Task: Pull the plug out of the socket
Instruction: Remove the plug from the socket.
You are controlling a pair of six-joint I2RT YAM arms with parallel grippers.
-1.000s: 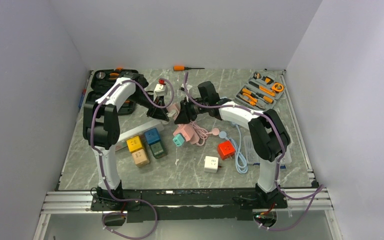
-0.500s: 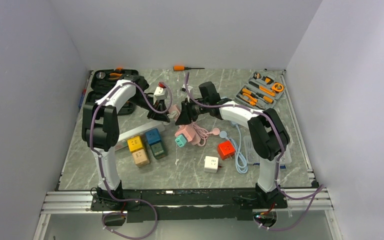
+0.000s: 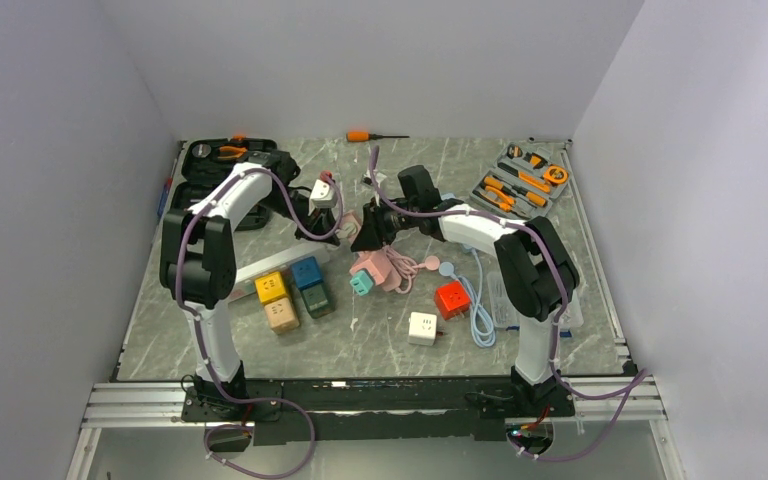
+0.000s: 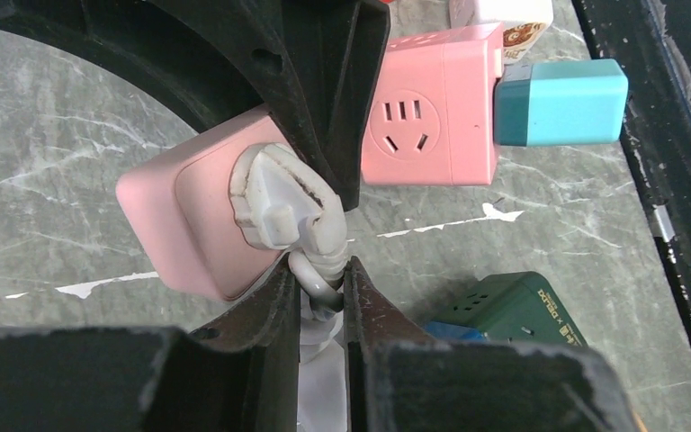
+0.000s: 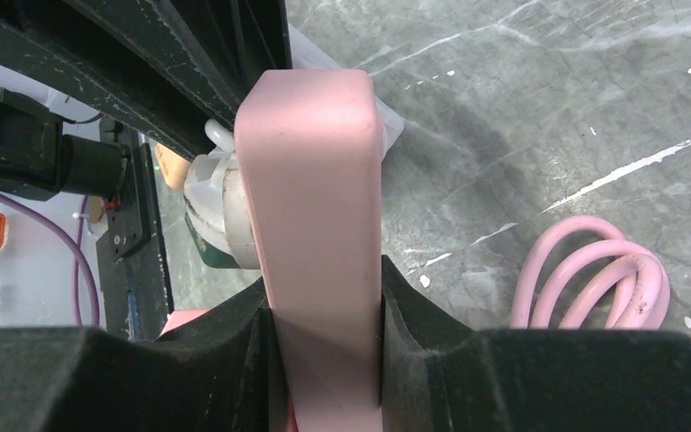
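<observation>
I have my left fingers [image 4: 274, 306] pinched tight on the plug cord [image 4: 317, 270] just below the white plug [image 4: 274, 193], seated in the pink socket [image 5: 310, 180] my right fingers [image 5: 409, 315] clamp.

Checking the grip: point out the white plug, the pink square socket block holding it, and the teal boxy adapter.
white plug [image 4: 274, 193], left wrist view, rounded head.
pink square socket block [image 4: 175, 220], left wrist view, front face.
teal boxy adapter [image 4: 558, 101], left wrist view, side face.

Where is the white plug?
In the left wrist view, the white plug sits in the pink socket block, its cord neck pinched by the left jaws. From above, that is near the middle of the table, just beyond the pink coiled cable.
</observation>
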